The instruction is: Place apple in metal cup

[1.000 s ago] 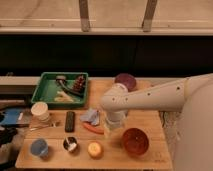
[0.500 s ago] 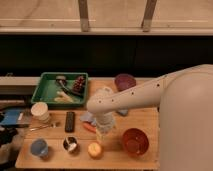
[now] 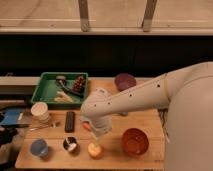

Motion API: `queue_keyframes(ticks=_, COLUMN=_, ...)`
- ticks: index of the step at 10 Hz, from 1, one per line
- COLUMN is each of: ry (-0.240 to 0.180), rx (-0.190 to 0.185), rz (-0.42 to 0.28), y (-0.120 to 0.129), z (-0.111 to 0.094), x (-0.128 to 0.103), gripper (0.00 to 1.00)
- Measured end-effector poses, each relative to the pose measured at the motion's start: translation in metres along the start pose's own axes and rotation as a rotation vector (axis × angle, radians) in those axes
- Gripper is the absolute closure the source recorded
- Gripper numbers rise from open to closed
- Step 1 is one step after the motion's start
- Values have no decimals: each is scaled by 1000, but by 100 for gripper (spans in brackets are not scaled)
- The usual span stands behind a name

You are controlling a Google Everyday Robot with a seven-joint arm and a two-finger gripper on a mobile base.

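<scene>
The apple [image 3: 95, 149] sits on the near part of the table [image 3: 52, 159], right under the gripper [image 3: 97, 136], which hangs from the bulky white wrist with its jaws spread wide and nothing in them. Whether a fingertip already touches the fruit cannot be told, since the wrist hides most of the hand.

Just left of the apple stands the metal cup [image 3: 70, 144], upright and apart from it. Further left is a blue cup [image 3: 39, 147]. Right of the apple is an orange-red bowl [image 3: 135, 141]. Behind the cup lies a dark remote [image 3: 70, 121], with a cream cup [image 3: 40, 111] left of that, and a green tray [image 3: 62, 88] at the far side.

The likely trouble is the apple's roundness. If the jaws come down off centre, one finger could nudge it, and it may roll into the metal cup or toward the near edge. The cup looks barely wider than the fruit, so a release that is slightly off could leave the apple perched on the rim or tip the cup over.
</scene>
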Motion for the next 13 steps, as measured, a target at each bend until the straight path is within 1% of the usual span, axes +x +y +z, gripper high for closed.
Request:
queue_keyframes(ticks=2, ry=-2, rx=0, rz=-42, y=24, z=0, x=1, gripper=34)
queue_keyframes(ticks=4, ry=3, rx=19, rz=-79, y=50, z=2, x=4, gripper=34)
queue_keyframes(ticks=6, ry=12, rx=36, rz=-101, y=63, z=8, x=5, gripper=34)
queue_keyframes(ticks=8, ry=20, rx=49, rz=-96, y=62, z=12, x=3, gripper=34)
queue_keyframes(ticks=10, ry=22, rx=71, rz=-72, y=52, z=14, x=-1, gripper=34)
queue_keyframes(ticks=12, ry=26, rx=78, rz=-50, y=43, z=16, x=-5, gripper=34)
queue_keyframes(ticks=13, ry=34, rx=76, rz=-42, y=41, z=21, x=-7, gripper=34)
